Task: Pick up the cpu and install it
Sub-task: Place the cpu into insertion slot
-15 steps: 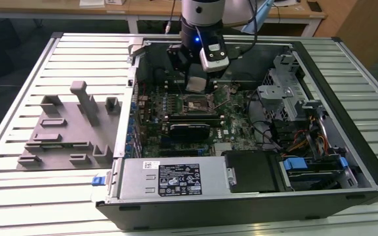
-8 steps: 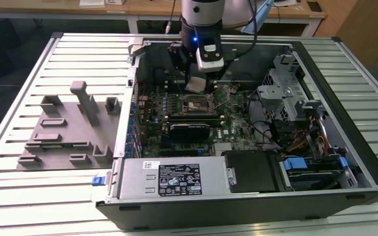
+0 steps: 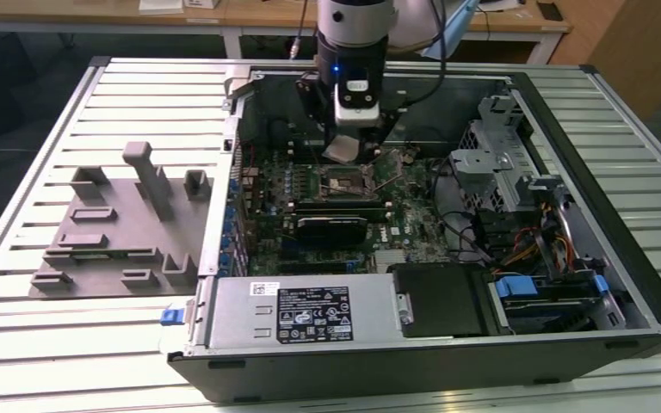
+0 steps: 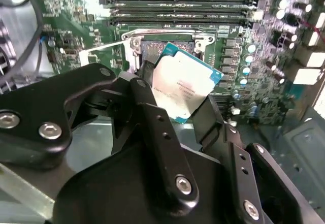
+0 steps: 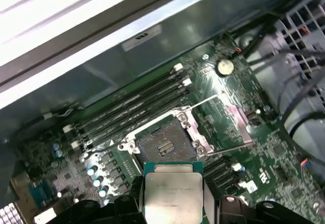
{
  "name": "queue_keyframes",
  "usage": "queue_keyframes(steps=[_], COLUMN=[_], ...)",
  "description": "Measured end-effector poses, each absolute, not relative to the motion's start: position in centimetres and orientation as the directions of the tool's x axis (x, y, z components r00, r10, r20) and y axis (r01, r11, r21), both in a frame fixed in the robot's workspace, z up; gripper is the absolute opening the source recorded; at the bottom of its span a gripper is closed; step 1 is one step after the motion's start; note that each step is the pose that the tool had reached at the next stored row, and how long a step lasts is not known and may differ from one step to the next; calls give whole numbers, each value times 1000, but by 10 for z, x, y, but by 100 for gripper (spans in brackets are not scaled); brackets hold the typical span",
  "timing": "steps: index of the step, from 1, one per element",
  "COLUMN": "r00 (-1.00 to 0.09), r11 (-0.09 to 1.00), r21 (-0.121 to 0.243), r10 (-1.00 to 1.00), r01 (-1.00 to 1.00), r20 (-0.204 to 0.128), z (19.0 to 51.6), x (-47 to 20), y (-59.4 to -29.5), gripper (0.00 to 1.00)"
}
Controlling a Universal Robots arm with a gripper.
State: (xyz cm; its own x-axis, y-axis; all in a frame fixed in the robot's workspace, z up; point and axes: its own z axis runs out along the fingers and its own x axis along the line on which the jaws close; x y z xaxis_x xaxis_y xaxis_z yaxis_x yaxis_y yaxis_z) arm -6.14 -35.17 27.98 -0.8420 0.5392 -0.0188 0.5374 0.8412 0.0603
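Note:
The cpu (image 4: pixel 182 87) (image 5: pixel 171 193) is a flat silver square with a thin teal edge, held between my black fingers (image 4: pixel 152 112) in both wrist views. My gripper (image 3: pixel 346 153) hangs inside the open computer case, shut on the cpu (image 3: pixel 341 151), just above the motherboard. The open socket (image 5: pixel 165 145) (image 3: pixel 342 184), a dark square in a metal frame with its lid swung up, lies directly below and slightly ahead of the chip. The cpu is tilted and not touching the socket.
The case (image 3: pixel 606 258) lies open on a slatted metal table (image 3: pixel 32 344). A grey plastic fixture tray (image 3: pixel 113 232) sits at the exterior view's left. Memory slots (image 5: pixel 127 107), cables (image 3: pixel 503 232), a power supply (image 3: pixel 296 311) and a drive cage (image 3: pixel 485 163) surround the socket.

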Motion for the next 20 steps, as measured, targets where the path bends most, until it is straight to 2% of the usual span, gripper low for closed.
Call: queue_keyframes(steps=[20], r00=[-594], r11=[594], r21=[60], r10=[804], r01=[802], r20=[-19], z=[274], x=[-61], y=[-352], gripper=[55])
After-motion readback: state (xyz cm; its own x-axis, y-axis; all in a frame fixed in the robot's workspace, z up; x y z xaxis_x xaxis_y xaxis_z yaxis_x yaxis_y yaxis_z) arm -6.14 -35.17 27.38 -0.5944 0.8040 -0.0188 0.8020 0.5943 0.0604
